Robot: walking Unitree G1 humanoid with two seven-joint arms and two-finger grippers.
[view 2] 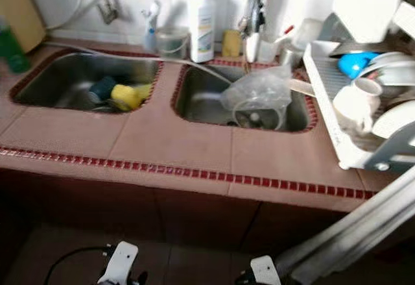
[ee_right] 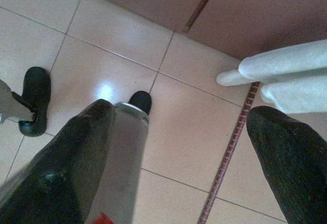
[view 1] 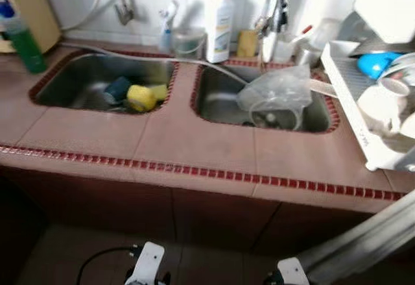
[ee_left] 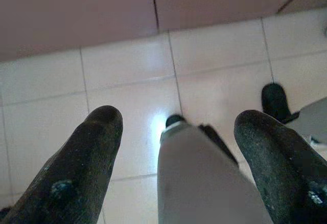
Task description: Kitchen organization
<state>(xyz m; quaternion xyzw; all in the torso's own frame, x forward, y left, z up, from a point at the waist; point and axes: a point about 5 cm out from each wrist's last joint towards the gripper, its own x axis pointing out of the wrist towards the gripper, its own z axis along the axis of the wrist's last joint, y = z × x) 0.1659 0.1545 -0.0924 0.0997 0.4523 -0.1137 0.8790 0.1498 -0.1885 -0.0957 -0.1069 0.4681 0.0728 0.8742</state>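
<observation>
Both sinks [view 1: 104,80] probably well above left gripper [ee_left: 173,147].

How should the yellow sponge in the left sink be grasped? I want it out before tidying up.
Come from straight above and pinch the yellow sponge across its narrow sides. It lies low in the left sink, close beside a dark blue item, so a side approach looks blocked.

Pale tiled floor [ee_left: 127,71] underfoot.
Glossy, with a bright glare spot, thin grout lines, meeting a brown cabinet front [ee_right: 265,9] along one edge.
</observation>
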